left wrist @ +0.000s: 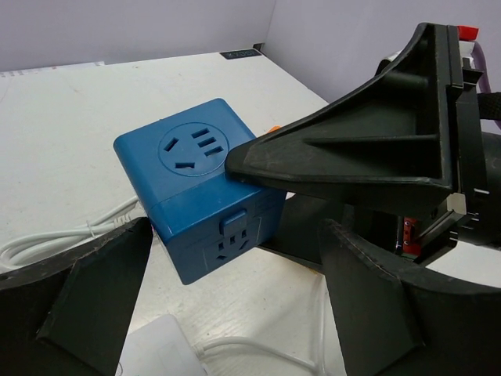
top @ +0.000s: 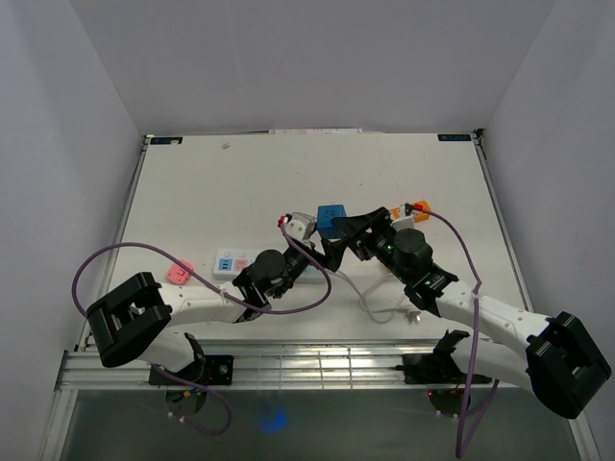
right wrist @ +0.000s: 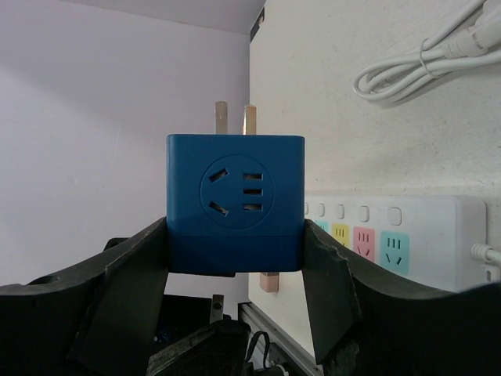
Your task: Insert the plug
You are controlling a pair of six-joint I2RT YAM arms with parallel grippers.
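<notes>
My right gripper [top: 338,232] is shut on a blue cube plug [top: 332,220] and holds it above the table. In the right wrist view the cube [right wrist: 235,196] sits between both fingers, and its two metal prongs [right wrist: 232,117] point up in the picture. The white power strip [right wrist: 391,235] with coloured sockets lies to the right of the cube. In the top view the strip [top: 235,261] lies left of centre. My left gripper [top: 293,261] is open and empty over the strip's right end. In its wrist view [left wrist: 235,313] the cube [left wrist: 196,196] hangs just ahead, with a right-gripper finger [left wrist: 352,157] against it.
A coiled white cable [top: 370,298] lies between the arms and also shows in the right wrist view [right wrist: 423,63]. A small pink block [top: 180,273] sits left of the strip. A white and orange object [top: 413,209] lies nearby.
</notes>
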